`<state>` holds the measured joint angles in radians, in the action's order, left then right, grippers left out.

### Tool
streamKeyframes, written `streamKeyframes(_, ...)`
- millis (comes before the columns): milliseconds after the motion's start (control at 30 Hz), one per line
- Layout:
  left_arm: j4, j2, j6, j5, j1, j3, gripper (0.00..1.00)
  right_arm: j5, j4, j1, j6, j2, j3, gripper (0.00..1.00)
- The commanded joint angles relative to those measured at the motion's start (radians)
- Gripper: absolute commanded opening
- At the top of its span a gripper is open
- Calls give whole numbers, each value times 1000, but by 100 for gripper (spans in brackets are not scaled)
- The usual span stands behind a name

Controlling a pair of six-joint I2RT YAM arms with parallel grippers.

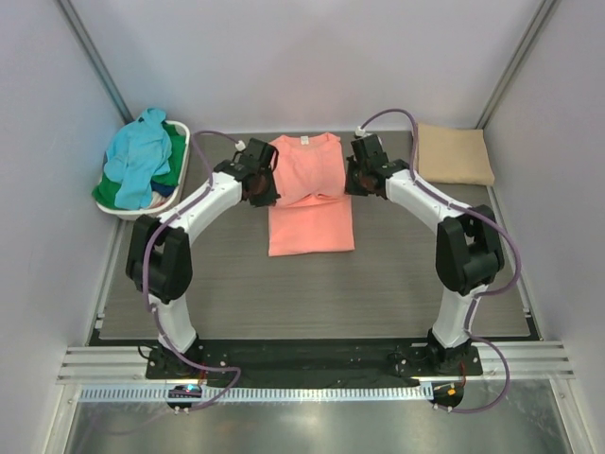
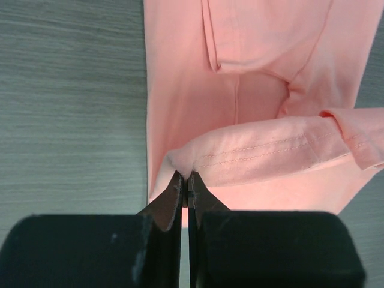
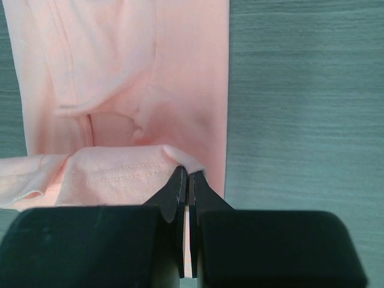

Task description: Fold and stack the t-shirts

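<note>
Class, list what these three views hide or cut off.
Top view: fingertips of left gripper and right gripper, hidden by their wrists; shirts low in the laundry basket, buried under the light blue shirt.
Wrist views: the salmon-pink t-shirt, cut off by frame edges.

Salmon-pink t-shirt (image 2: 252, 90): soft matt cloth, stitched hem. Worktop (image 2: 72, 108): matt grey wood-grain, finely streaked. Laundry basket (image 1: 182, 156): smooth white plastic. Tan t-shirt (image 1: 456, 154): matt cloth.
</note>
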<state>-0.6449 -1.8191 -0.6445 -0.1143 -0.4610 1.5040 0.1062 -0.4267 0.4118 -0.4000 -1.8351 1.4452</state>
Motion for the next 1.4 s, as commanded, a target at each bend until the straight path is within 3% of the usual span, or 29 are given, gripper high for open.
streamKeyframes(0,-1,-45,40,31,35,68,0,-43,34,-30,33,-53,89,1)
streamKeyframes(400,-27,-249,63,88,99,245,3,-94,36,-64,23,-233,243,1)
streamKeyframes(433,-42,-303,65,97,113,275,3,-92,28,-71,14,-251,271,5)
streamKeyframes(467,-64,-333,60,102,122,350,9,-133,8,-79,1,-300,305,27)
streamKeyframes(533,-120,-428,60,165,152,444,21,-152,-30,-103,-17,-352,440,48)
streamKeyframes(567,-137,-459,60,186,163,569,35,-146,-82,-111,-25,-402,493,55)
streamKeyframes(633,-243,-535,59,245,192,739,44,-155,-116,-131,-42,-432,624,59)
streamKeyframes(667,-301,-607,52,246,199,939,49,-160,-147,-136,-43,-434,658,61)
streamKeyframes(733,-432,-638,45,255,214,1105,51,-163,-159,-137,-34,-399,684,62)
streamKeyframes(833,-343,-476,45,255,208,922,52,-177,-136,-137,-19,-265,531,62)
streamKeyframes(867,-284,-414,39,258,206,695,52,-192,-104,-137,-20,-222,470,62)
streamKeyframes(900,-172,-290,22,268,206,585,53,-209,-83,-137,-19,-143,329,61)
streamKeyframes(967,-96,-192,3,287,205,320,52,-279,-2,-137,-31,-58,177,62)
streamKeyframes(1000,-44,-107,-3,291,203,244,52,-307,23,-137,-36,-24,36,62)
streamKeyframes(1067,3,-33,-17,294,196,47,52,-365,80,-137,-54,63,-84,62)
streamKeyframes(1200,129,116,-44,303,173,-220,52,-486,189,-134,-91,161,-363,61)
streamKeyframes(1367,253,240,-90,326,160,-458,52,-511,267,-126,-103,177,-508,61)
